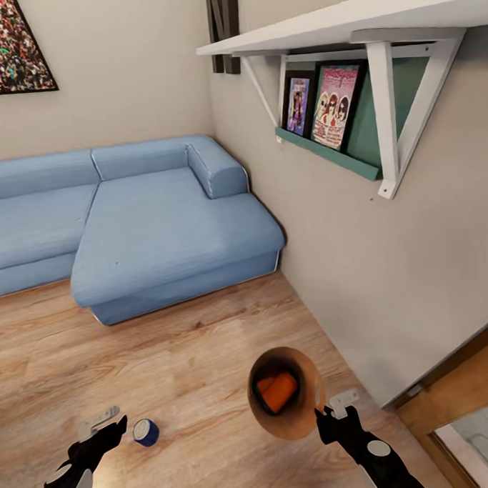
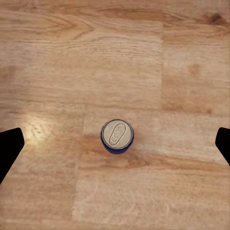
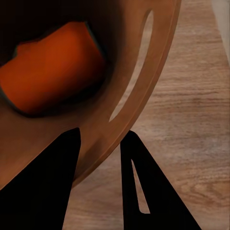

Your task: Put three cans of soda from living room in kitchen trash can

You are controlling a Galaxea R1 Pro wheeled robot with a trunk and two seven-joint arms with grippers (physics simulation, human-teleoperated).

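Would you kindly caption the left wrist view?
Open left gripper above an upright dark blue soda can on the wooden floor.

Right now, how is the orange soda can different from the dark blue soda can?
The bright orange soda can lies on its side inside the round wood-brown bin, while the dark blue soda can with the pale top stands upright on the bare wooden floor. The right gripper pinches the orange can's bin by the rim; the open left gripper hovers over the blue can without touching. Both are small cylindrical drink cans.

Bare floor [image 2: 115,48] all around blue can [image 2: 117,136].
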